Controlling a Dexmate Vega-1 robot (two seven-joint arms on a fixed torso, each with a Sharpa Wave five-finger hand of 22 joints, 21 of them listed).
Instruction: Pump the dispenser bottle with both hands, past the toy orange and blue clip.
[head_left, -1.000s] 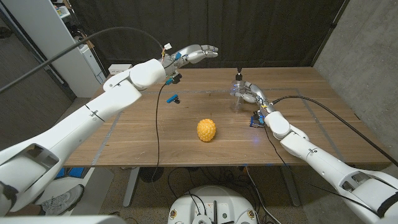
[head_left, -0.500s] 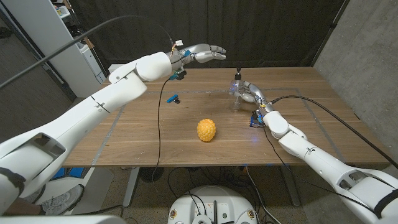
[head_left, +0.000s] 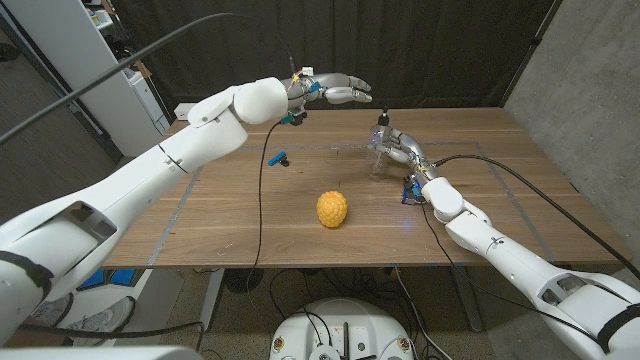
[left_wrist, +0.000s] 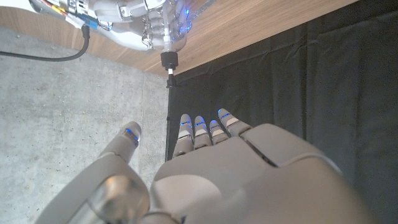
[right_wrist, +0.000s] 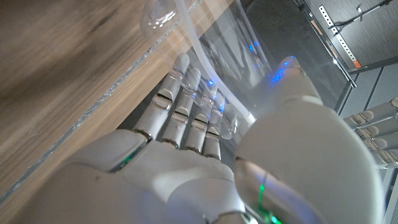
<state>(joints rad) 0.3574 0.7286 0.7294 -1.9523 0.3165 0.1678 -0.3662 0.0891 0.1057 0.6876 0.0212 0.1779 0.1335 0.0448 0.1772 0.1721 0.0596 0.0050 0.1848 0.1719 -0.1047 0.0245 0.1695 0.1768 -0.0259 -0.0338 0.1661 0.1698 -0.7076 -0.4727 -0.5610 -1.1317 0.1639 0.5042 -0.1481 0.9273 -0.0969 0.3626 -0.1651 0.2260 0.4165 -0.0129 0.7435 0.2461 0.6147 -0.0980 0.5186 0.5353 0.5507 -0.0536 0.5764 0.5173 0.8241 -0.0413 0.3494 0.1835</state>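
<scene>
Gripping the clear dispenser bottle (head_left: 381, 152) near the worktop's (head_left: 500, 215) far edge, right of middle: right hand (head_left: 402, 150), fingers (right_wrist: 186, 112) wrapped round its body. Hovering above and left of the pump head, fingers spread, holding nothing: left hand (head_left: 335, 88). Lying mid-worktop: toy orange (head_left: 332, 209). Sitting farther back toward the left: blue clip (head_left: 279, 157).
</scene>
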